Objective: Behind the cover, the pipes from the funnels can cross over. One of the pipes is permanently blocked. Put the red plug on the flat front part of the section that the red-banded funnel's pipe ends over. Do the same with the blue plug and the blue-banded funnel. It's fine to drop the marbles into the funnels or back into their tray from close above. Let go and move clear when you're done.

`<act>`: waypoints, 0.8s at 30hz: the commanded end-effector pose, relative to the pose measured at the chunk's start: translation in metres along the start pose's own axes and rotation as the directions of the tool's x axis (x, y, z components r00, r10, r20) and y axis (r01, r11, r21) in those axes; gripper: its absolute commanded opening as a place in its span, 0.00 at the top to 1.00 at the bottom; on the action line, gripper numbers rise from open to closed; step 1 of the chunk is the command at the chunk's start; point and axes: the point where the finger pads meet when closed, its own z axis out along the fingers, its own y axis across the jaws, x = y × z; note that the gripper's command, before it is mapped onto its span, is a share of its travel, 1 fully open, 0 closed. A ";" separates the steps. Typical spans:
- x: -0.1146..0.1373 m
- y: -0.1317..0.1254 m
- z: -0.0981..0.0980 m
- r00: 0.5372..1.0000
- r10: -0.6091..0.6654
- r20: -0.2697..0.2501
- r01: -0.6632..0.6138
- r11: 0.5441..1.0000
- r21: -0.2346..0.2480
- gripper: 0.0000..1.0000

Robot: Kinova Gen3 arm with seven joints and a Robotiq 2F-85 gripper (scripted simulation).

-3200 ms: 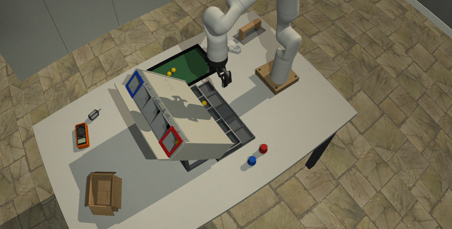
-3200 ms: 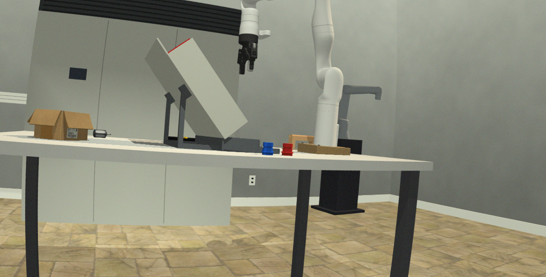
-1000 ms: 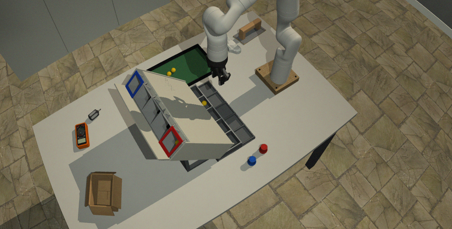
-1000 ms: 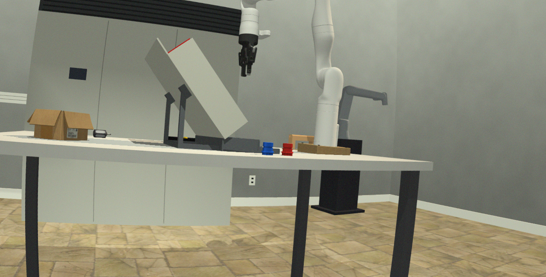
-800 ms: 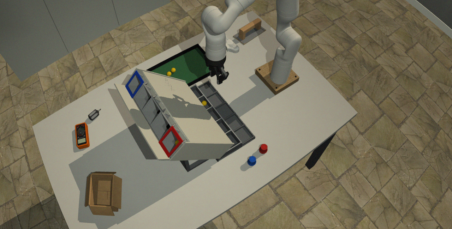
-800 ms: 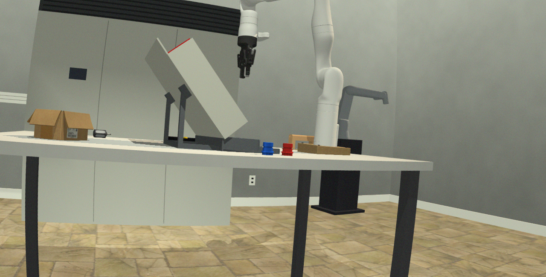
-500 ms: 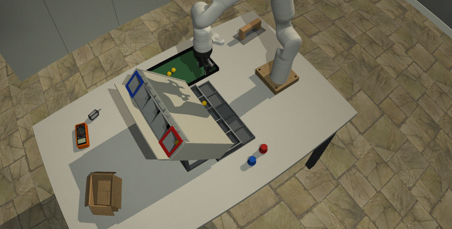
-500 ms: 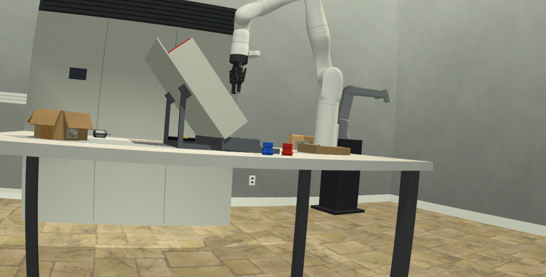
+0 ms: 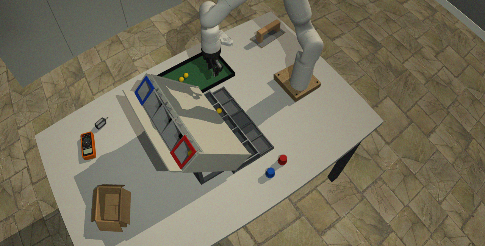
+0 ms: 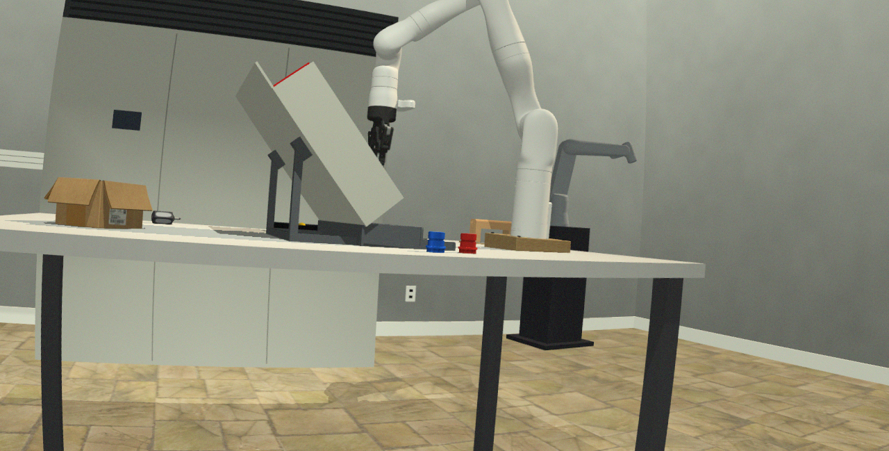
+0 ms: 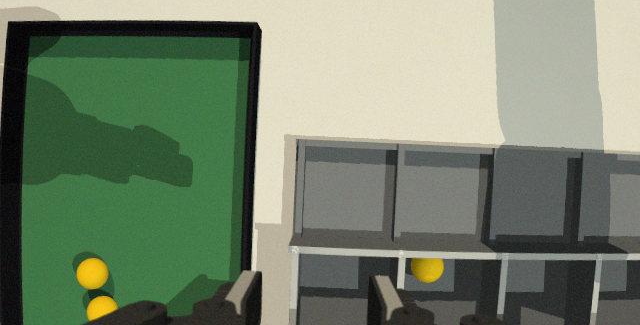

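My gripper [image 9: 218, 73] [image 10: 381, 162] [image 11: 314, 298] is partly open and empty, pointing down above the green tray [image 9: 202, 83] [image 11: 150, 225]. Two yellow marbles lie in this tray, one marble [image 9: 185, 74] [image 11: 92, 273] close to the other marble [image 9: 181, 79] [image 11: 102, 309]. Another marble [image 9: 219, 110] [image 11: 427, 267] is in the second section from the tray's side. A yellow marble [image 9: 190, 152] shows inside the red-banded funnel [image 9: 178, 145]. The blue-banded funnel [image 9: 141, 85] is at the other end. The red plug [image 9: 282, 159] [image 10: 468, 242] and blue plug [image 9: 270, 172] [image 10: 435, 242] stand upright on the table. The pipes are hidden.
The tilted cover [image 9: 216, 135] [image 10: 335, 137] rises beside the tray. Grey sections with flat fronts [image 11: 345, 195] lie at its foot. A wooden-handled trowel [image 9: 268, 30] lies behind the arm. A cardboard box [image 9: 111, 207] [image 10: 99, 202], an orange multimeter [image 9: 88, 145] and a small motor [image 9: 100, 123] are beyond the cover.
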 end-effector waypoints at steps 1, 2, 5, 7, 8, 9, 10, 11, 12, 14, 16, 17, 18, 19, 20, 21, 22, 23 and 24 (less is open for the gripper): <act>0.000 -0.004 0.004 1.000 0.002 0.000 -0.002 1.000 -0.004 0.50; 0.000 -0.004 0.004 1.000 0.002 0.000 -0.002 1.000 -0.004 0.50; 0.000 -0.004 0.004 1.000 0.002 0.000 -0.002 1.000 -0.004 0.50; 0.000 -0.004 0.004 1.000 0.002 0.000 -0.002 1.000 -0.004 0.50; -0.019 -0.069 0.018 1.000 0.003 -0.001 -0.003 1.000 -0.003 0.50; -0.019 -0.070 0.018 1.000 0.003 -0.001 -0.003 1.000 -0.003 0.50; -0.021 -0.075 0.019 1.000 0.003 -0.001 -0.003 1.000 -0.003 0.50; -0.025 -0.085 0.021 1.000 0.003 -0.001 -0.003 1.000 -0.003 0.50; -0.030 -0.099 0.023 1.000 0.003 -0.001 -0.003 1.000 -0.003 0.50; -0.039 -0.128 0.030 1.000 0.003 -0.001 -0.003 1.000 -0.003 0.50; -0.042 -0.142 0.036 1.000 0.003 -0.001 -0.003 1.000 -0.003 0.50; -0.042 -0.142 0.036 1.000 0.003 -0.001 -0.003 1.000 -0.003 0.50; -0.042 -0.142 0.036 1.000 0.003 -0.001 -0.003 1.000 -0.003 0.50; -0.042 -0.142 0.036 1.000 0.003 -0.001 -0.003 1.000 -0.003 0.50; -0.042 -0.142 0.036 1.000 0.003 -0.001 -0.003 1.000 -0.003 0.50; -0.042 -0.142 0.036 1.000 0.003 -0.001 -0.003 1.000 -0.003 0.50; -0.042 -0.142 0.036 1.000 0.003 -0.001 -0.003 1.000 -0.003 0.50; -0.042 -0.142 0.036 1.000 0.003 -0.001 -0.003 1.000 -0.003 0.50; -0.042 -0.142 0.036 1.000 0.003 -0.001 -0.003 1.000 -0.003 0.50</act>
